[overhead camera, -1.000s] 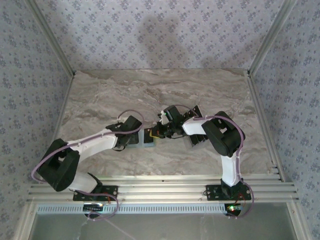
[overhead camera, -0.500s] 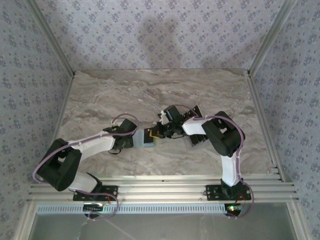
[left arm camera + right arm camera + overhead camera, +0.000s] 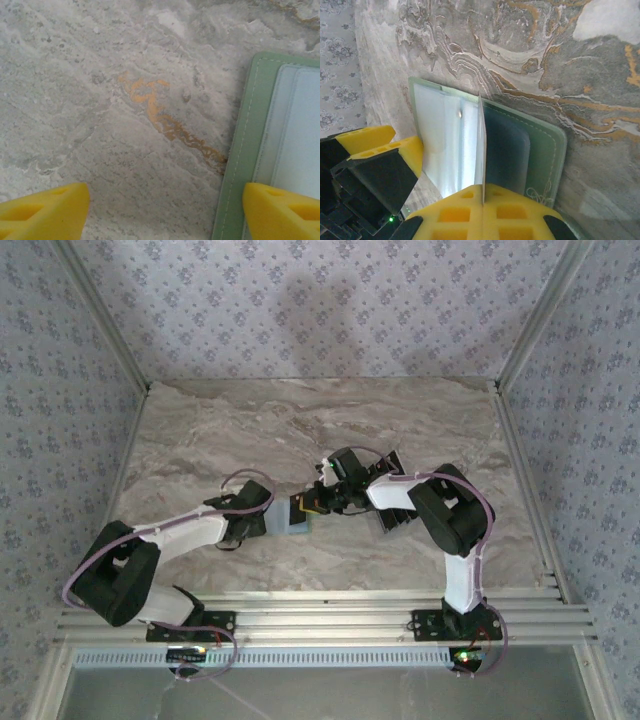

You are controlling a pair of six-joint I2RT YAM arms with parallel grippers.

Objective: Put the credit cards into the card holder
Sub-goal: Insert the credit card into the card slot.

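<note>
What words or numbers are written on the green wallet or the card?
There is no text to read in any of the views.
card holder: has a small curly ornament in one corner, with no letters.
credit card: held in the right gripper and seen edge-on, so its faces are hidden.

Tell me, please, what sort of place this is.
Probably a robot test cell rather than a home: aluminium rails frame it, patterned panels wall in a marble-look table, and the left arm and right arm are bolted at its near edge.
</note>
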